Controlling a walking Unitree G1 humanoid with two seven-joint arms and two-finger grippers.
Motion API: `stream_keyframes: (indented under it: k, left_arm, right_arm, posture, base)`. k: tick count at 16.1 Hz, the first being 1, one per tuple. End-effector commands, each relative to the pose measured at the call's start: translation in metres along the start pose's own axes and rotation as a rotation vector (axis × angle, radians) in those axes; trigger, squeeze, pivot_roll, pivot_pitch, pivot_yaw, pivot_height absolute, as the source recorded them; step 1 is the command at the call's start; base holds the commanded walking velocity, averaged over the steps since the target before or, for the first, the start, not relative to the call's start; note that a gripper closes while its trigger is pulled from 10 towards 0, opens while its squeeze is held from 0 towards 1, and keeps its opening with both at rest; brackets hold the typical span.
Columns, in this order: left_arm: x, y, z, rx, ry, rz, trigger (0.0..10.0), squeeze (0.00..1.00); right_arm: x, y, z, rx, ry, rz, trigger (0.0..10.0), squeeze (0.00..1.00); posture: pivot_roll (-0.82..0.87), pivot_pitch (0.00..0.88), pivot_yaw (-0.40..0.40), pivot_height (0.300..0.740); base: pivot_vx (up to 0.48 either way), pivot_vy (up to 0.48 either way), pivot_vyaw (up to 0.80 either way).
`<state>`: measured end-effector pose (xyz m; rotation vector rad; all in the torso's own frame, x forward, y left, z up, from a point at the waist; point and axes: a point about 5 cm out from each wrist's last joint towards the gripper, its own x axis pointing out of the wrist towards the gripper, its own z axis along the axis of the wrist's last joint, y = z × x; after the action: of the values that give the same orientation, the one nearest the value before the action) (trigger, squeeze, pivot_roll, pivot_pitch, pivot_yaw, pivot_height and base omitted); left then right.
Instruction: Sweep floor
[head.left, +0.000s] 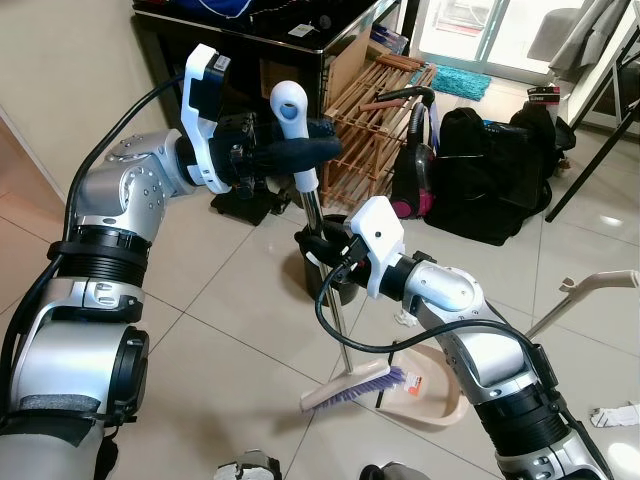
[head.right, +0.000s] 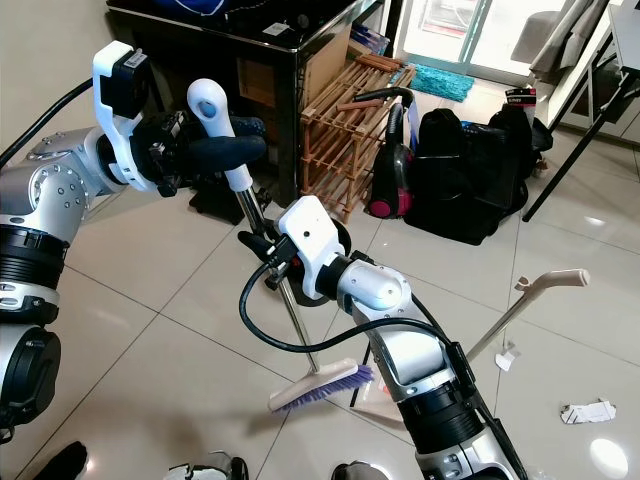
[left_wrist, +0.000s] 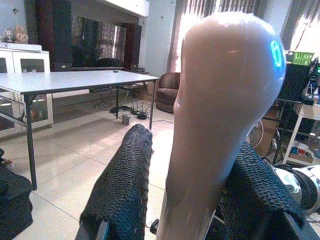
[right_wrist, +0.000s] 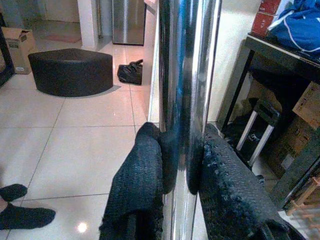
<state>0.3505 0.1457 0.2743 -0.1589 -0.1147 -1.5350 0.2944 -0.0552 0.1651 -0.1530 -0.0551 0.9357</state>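
Observation:
A broom stands tilted on the tiled floor, with a white knob handle (head.left: 290, 103), a chrome shaft (right_wrist: 182, 75) and a purple-bristled head (head.left: 352, 386). My left gripper (head.left: 322, 151) is shut on the handle just below the knob; its black fingers (left_wrist: 122, 190) press both sides. Lower down, my right gripper (head.left: 322, 243) is shut on the shaft, its pads (right_wrist: 137, 190) clamped around it. The bristles rest at the mouth of a beige dustpan (head.left: 432, 392), whose long handle (head.left: 592, 287) leans up to the right. White paper scraps (head.right: 586, 410) lie on the floor to the right.
A black cabinet (head.left: 250, 50), a wooden rack (head.left: 365, 125), a vacuum cleaner (head.left: 412, 165) and a black bag (head.left: 490, 170) line the far side. A small black bin (head.left: 322, 275) stands just behind the broom. A person's feet in dark socks (right_wrist: 20, 212) are close by.

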Motion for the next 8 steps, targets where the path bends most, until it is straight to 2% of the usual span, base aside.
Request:
stream_keyframes:
  k: [1,8]
  left_arm:
    - [0.0045,0.0007,0.0091,0.033,0.018,-0.01,10.0,0.0]
    - [0.0045,0.0007,0.0091,0.033,0.018,-0.01,10.0,0.0]
  right_arm:
    - [0.0006,0.0028,0.0044,-0.025,-0.026,0.021,0.0,0.0]
    - [0.0006,0.0028,0.0044,-0.025,-0.026,0.021,0.0,0.0]
  posture:
    - [-0.01,0.043,0.028,0.74]
    - [-0.01,0.043,0.028,0.74]
  base:
    - [0.0,0.0,0.0]
    - [0.0,0.0,0.0]
